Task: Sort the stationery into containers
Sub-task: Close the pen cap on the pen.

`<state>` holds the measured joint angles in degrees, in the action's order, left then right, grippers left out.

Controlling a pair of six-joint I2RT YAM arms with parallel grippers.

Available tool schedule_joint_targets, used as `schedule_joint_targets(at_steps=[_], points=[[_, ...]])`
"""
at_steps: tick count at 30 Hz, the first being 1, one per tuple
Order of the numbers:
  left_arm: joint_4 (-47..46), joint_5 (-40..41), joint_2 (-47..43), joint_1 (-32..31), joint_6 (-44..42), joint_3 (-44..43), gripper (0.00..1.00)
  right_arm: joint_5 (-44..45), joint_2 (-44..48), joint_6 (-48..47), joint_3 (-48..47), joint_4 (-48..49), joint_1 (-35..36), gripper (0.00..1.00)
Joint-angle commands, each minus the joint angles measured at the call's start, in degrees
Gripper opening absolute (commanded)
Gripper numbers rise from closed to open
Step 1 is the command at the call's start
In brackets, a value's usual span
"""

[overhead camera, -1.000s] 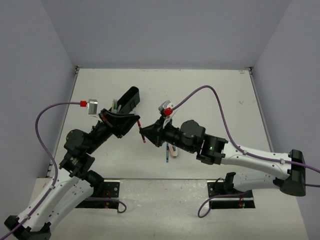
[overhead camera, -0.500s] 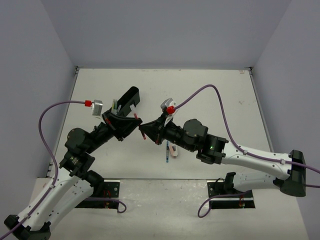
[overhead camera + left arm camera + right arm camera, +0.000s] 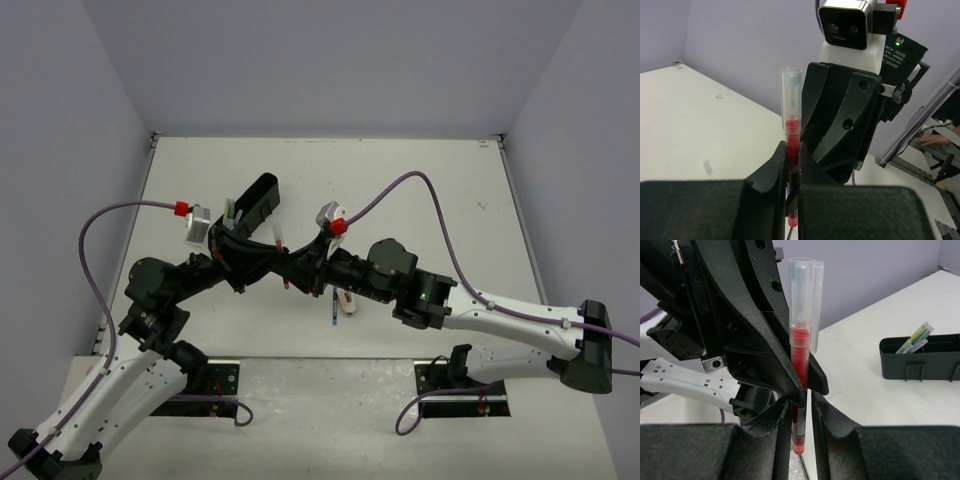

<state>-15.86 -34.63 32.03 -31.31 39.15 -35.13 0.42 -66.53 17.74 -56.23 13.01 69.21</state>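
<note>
Soft, even overhead light leaves the white table (image 3: 420,190) bright with only faint, diffuse shadows, while both wrist views render the red pen (image 3: 792,135) sharp and the far background slightly soft.

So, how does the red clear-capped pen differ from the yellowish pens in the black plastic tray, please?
The red clear-capped pen is held in mid-air, pinched by the left gripper; the yellowish pens lean inside the black plastic tray, ungripped. Colours differ: red against yellowish. All are slim.
</note>
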Motion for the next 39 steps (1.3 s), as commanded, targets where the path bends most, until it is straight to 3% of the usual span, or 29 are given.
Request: schedule_joint_targets(at_steps=[1,5,7,8,12,14,15,16,21,25,29,35,39], points=[[-3.7,-4.5,0.4,-0.2,-0.8,-1.4,0.00,-3.0,-1.0,-0.7,-1.6,3.4,0.2,0.22],[-4.4,-4.4,0.3,-0.2,-0.1,-1.0,0.00,-2.6,-1.4,-0.7,-1.9,3.3,0.1,0.12],[-4.6,-4.3,0.2,-0.2,0.2,-0.9,0.00,-2.6,-1.2,-0.8,-1.5,3.5,0.1,0.00],[-4.3,-4.0,0.1,-0.2,0.1,-1.0,0.00,-2.7,-1.0,-0.7,-1.1,3.6,0.2,0.00],[-1.3,-2.6,0.1,-0.2,-2.3,-2.0,0.56,-2.5,-0.8,-0.8,-0.6,3.9,0.2,0.00],[1.6,-1.0,0.1,-0.2,-3.8,-2.8,0.77,-2.4,-0.7,-1.1,-0.4,3.5,0.2,0.00],[3.4,0.3,0.1,-0.2,-4.6,-3.5,0.92,-2.4,-0.7,-1.1,-0.3,3.2,0.2,0.00],[4.5,1.4,0.1,-0.2,-5.3,-4.5,0.94,-2.2,-0.8,-1.2,0.0,3.2,0.2,0.00],[12.7,8.5,0.8,-0.2,-9.0,-9.6,0.93,-1.4,0.1,-1.3,1.3,2.7,0.2,0.00],[14.3,9.3,1.7,-0.2,-10.7,-13.0,0.74,-1.4,0.6,-1.5,1.8,1.1,0.2,0.00],[15.7,11.1,3.3,-0.2,-12.3,-15.6,0.71,-1.8,1.3,-1.5,2.8,0.6,0.1,0.00],[17.4,11.7,5.2,-0.2,-13.6,-16.1,0.49,-2.4,1.8,-1.7,3.3,0.3,0.2,0.00],[16.9,10.4,5.5,-0.2,-13.7,-16.0,0.45,-2.6,1.6,-1.8,3.0,0.1,0.2,0.00]])
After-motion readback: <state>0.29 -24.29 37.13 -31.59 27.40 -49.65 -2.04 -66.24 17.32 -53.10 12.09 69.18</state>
